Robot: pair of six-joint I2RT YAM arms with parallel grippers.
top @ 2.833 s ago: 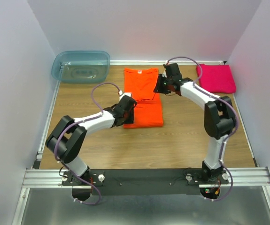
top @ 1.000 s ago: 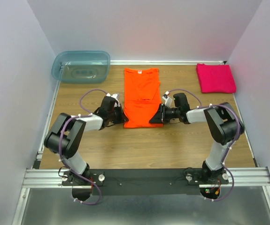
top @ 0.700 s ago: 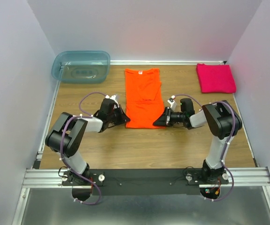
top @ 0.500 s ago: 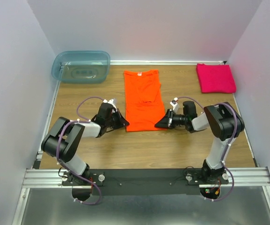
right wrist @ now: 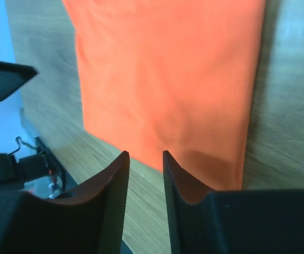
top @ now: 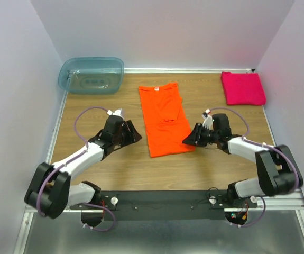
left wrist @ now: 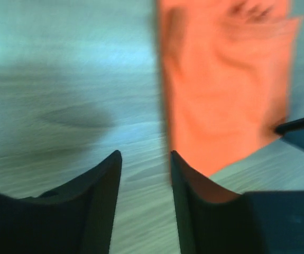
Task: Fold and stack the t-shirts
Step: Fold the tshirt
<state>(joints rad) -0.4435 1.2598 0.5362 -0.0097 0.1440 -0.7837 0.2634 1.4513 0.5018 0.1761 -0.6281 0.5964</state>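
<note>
The orange t-shirt (top: 165, 119) lies flat and long on the wooden table (top: 114, 169), slightly skewed, its near hem toward the arms. My left gripper (top: 136, 135) is just left of its lower half. In the left wrist view this gripper (left wrist: 145, 156) is open over bare wood, the orange cloth (left wrist: 226, 90) ahead and to its right. My right gripper (top: 186, 142) sits at the shirt's near right edge. In the right wrist view it (right wrist: 145, 156) is open, nothing between its fingers, the orange cloth (right wrist: 167, 79) spread ahead. The magenta-pink t-shirt (top: 242, 88) lies folded at the back right.
A translucent blue-green plastic tub (top: 91, 75) stands at the back left corner. White walls close in the table on three sides. The metal rail (top: 162, 200) carrying the arm bases runs along the near edge.
The shirt's near hem has shifted a little toward the front, so it now lies longer and skewed. The left gripper has opened and let go; both arms have backed off sideways.
</note>
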